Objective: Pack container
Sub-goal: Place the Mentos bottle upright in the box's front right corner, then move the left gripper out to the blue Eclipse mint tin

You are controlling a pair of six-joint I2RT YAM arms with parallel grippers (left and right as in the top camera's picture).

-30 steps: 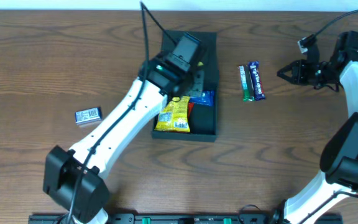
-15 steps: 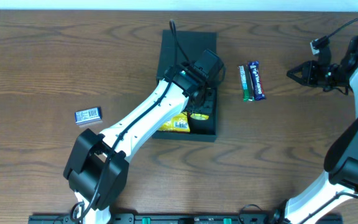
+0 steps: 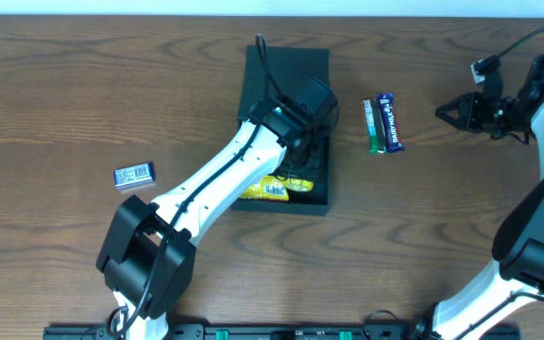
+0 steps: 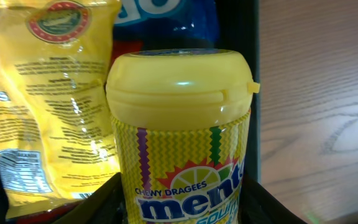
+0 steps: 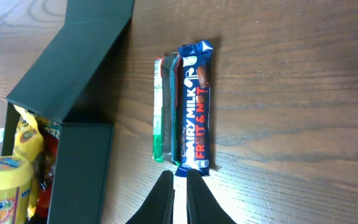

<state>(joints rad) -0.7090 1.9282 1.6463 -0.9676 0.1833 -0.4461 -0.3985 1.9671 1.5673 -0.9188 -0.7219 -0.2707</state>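
Note:
The container (image 3: 284, 66) is a dark box with its flap lid open at the far end; it also shows in the right wrist view (image 5: 79, 168). My left gripper (image 3: 302, 151) reaches into its right side, shut on a yellow Mentos bottle (image 4: 179, 143), dark fingers (image 4: 101, 202) on both flanks. Whether the bottle rests on the floor of the box I cannot tell. A yellow packet (image 4: 48, 106) and a blue packet (image 4: 166, 18) lie inside. My right gripper (image 3: 447, 111) hovers shut and holds nothing, right of a Dairy Milk bar (image 5: 194, 106) and a green bar (image 5: 160, 106).
The two bars (image 3: 382, 124) lie side by side on the wood between the container and my right gripper. A small box with a label (image 3: 133, 175) sits far left on the table. The container's right wall (image 4: 247, 37) stands close beside the bottle.
My left arm moved nearer and down, carrying the bottle to the container's right side, then held still. The right gripper drifted slightly right.

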